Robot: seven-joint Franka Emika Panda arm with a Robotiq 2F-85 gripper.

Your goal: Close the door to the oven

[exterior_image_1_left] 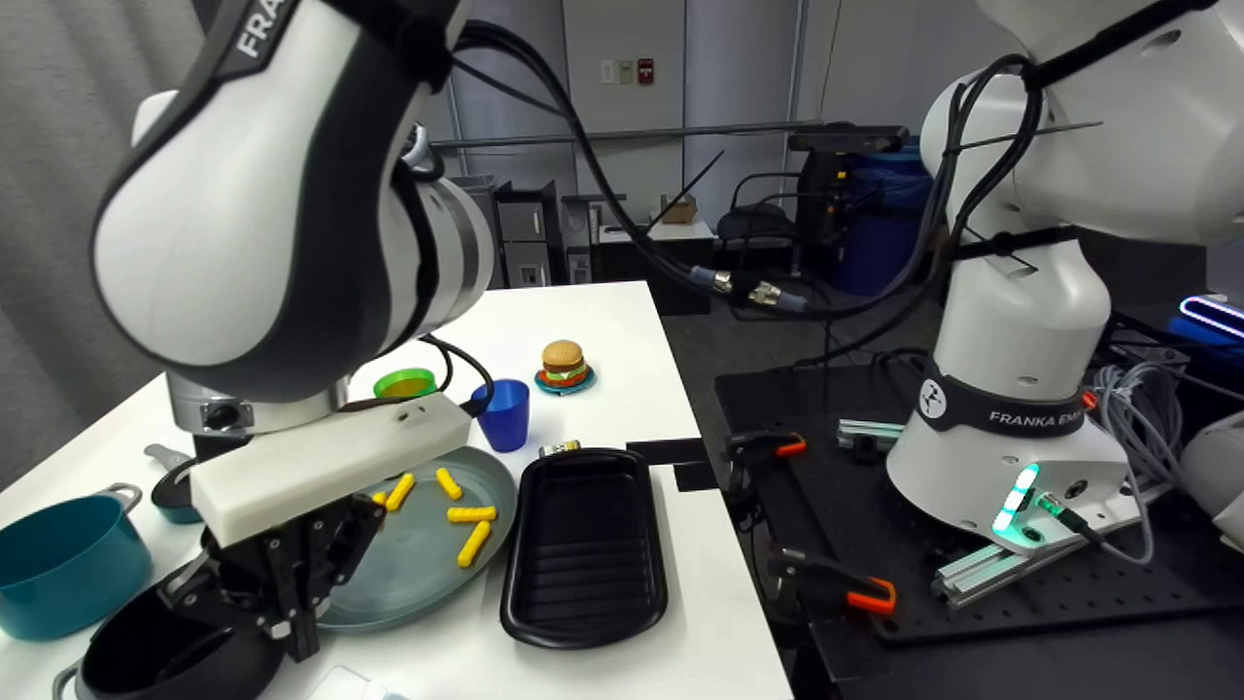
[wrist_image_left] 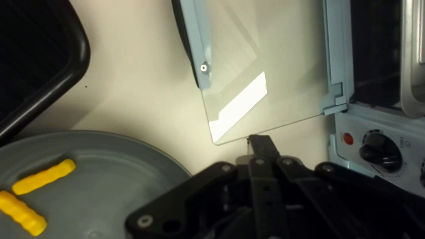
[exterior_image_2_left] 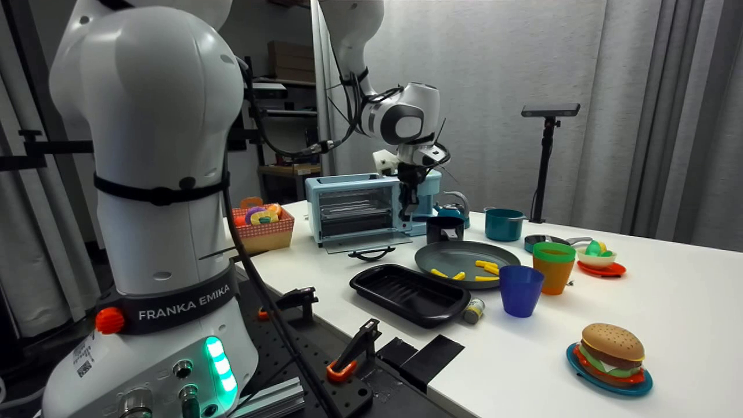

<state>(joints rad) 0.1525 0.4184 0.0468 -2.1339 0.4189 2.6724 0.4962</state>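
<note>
Pale grey curtains (exterior_image_2_left: 493, 64) hang behind a white table (exterior_image_2_left: 673, 296). At far left in an exterior view stands the mounted end of the white Franka arm (exterior_image_2_left: 162, 244), status lights (exterior_image_2_left: 222, 366) glowing green on its base. Next comes a red-checked basket (exterior_image_2_left: 266, 239) of toy food. To the basket's right sits the light-blue toaster oven (exterior_image_2_left: 355, 185). Its glass door (wrist_image_left: 285, 73) is open, folded down in front of it and reaching out over the tabletop, with the dark handle (exterior_image_2_left: 371, 254) along the outer edge. Before the oven's right end the gripper (wrist_image_left: 263, 146) points downward near a black knob (wrist_image_left: 381, 152), its two fingers drawn together into one narrow tip. In the wrist view this tip overlaps the side edge of the glass; whether it touches, I cannot tell. Rightward follow a black baking pan (exterior_image_2_left: 406, 293), a black pot (exterior_image_2_left: 444, 229), a teal kettle (exterior_image_2_left: 454, 213) and a grey plate (exterior_image_2_left: 447, 253) bearing yellow fries (exterior_image_2_left: 486, 278). Further along stand a teal pot (exterior_image_2_left: 502, 225), a blue cup (exterior_image_2_left: 520, 293), nested green and orange cups (exterior_image_2_left: 553, 273) and a cream bowl (exterior_image_2_left: 598, 260) on a red plate (exterior_image_2_left: 601, 271). At far right, a toy hamburger (exterior_image_2_left: 610, 354) rests on a blue plate (exterior_image_2_left: 633, 391).
</note>
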